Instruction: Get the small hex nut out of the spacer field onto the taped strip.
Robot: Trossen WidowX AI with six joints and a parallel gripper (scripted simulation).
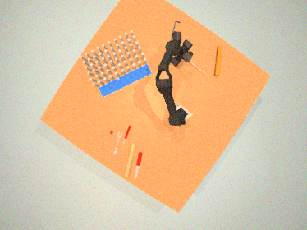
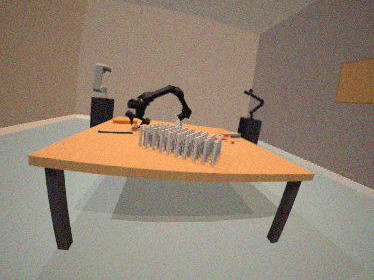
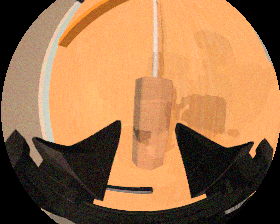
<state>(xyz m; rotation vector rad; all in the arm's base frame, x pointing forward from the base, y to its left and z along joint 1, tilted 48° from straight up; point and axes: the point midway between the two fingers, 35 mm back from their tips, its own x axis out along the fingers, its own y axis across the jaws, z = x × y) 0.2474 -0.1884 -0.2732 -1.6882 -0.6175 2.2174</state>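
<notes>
My gripper (image 3: 148, 124) is open, with its fingers apart on both sides of a tool's wooden handle (image 3: 153, 107). Gaps show between the handle and each finger. The tool's thin pale shaft (image 3: 156, 45) (image 1: 197, 67) points away from the hand. A dark hooked rod (image 1: 177, 22) (image 2: 115, 131) lies on the table beyond the hand; part of a dark bar (image 3: 135, 189) also shows between the fingers in the wrist view. The metal spacers (image 1: 132, 32) (image 2: 204, 152) stand in rows behind the blue taped strip (image 1: 125, 80). I cannot make out the nut.
An orange bar (image 1: 218, 61) lies to the right of the hand in the top view. Near the lower edge lie a fork-like tool (image 1: 117, 143), a pale wooden stick (image 1: 130, 160), two red-handled tools (image 1: 128, 131) (image 1: 139, 158) and a small red piece (image 1: 111, 132).
</notes>
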